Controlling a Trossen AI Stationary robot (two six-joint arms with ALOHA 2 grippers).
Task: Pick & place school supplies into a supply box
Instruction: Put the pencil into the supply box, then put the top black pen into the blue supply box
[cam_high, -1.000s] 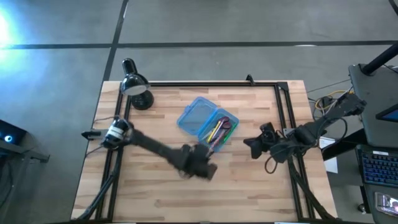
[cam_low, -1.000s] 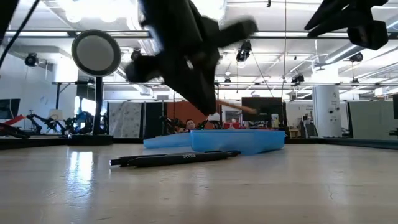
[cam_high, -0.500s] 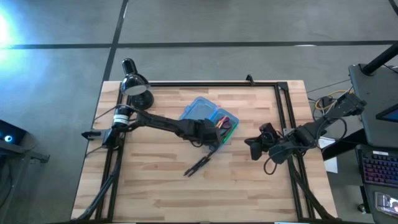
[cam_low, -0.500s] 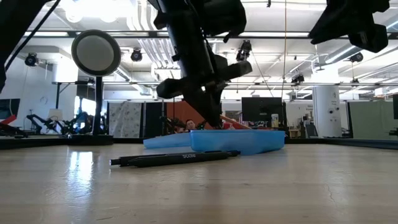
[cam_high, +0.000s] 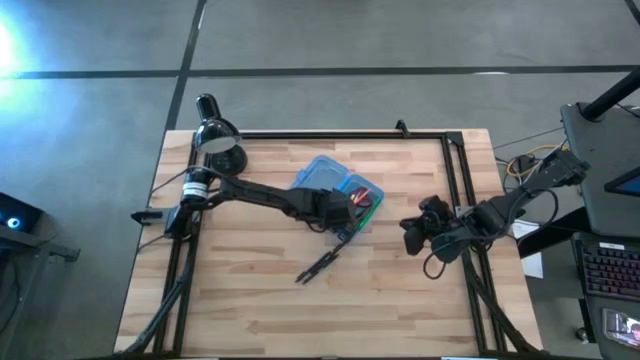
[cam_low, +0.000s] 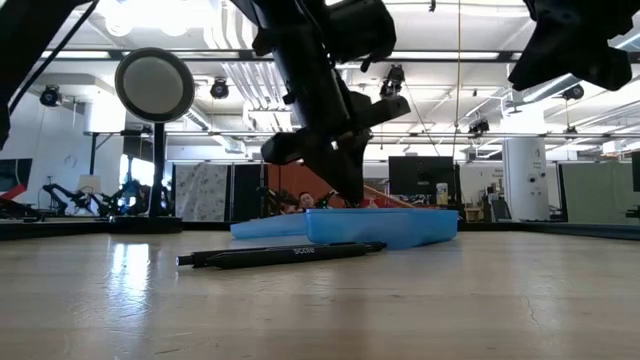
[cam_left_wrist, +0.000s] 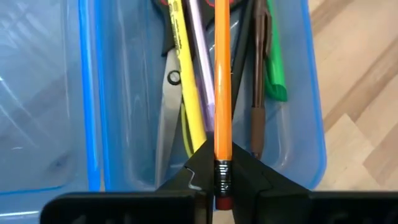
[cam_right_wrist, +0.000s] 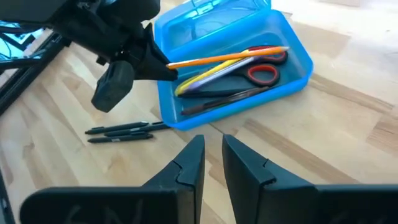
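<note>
The supply box (cam_high: 322, 181) lies open on the table's middle, its lid flat beside its tray (cam_left_wrist: 305, 93). In the tray lie red-handled scissors (cam_right_wrist: 261, 73), a yellow pencil (cam_left_wrist: 186, 87), a pale purple one (cam_left_wrist: 202, 62), a green pen (cam_left_wrist: 275, 59) and a dark pen (cam_left_wrist: 258, 74). My left gripper (cam_high: 344, 222) is at the tray's near end, shut on an orange pencil (cam_right_wrist: 230, 57). Three black pens (cam_high: 322, 265) lie on the bare wood nearer me. My right gripper (cam_right_wrist: 213, 149) hovers to the right of the box, open by a narrow gap and holding nothing. My left gripper pinches the orange pencil between its two fingers at the eraser end (cam_left_wrist: 222, 169), on the metal band. The pencil runs straight out ahead of the fingers, along them. It is lifted clear of the table and lies lengthwise over the tray (cam_low: 380, 228), above the other supplies.
A black desk lamp (cam_high: 218, 140) stands at the far left corner; its round head (cam_low: 154, 86) shows in the low view. A dark frame rail (cam_high: 455, 190) runs along the table's far and right sides. Bare wood stretches along the near side beyond the black pens (cam_low: 290, 254).
My left gripper has swung from the black pens toward the table's far edge to the box, carrying the orange pencil. In the last half second it has crept a little farther over the tray and lowered slightly. The three black pens have stayed on the table.
</note>
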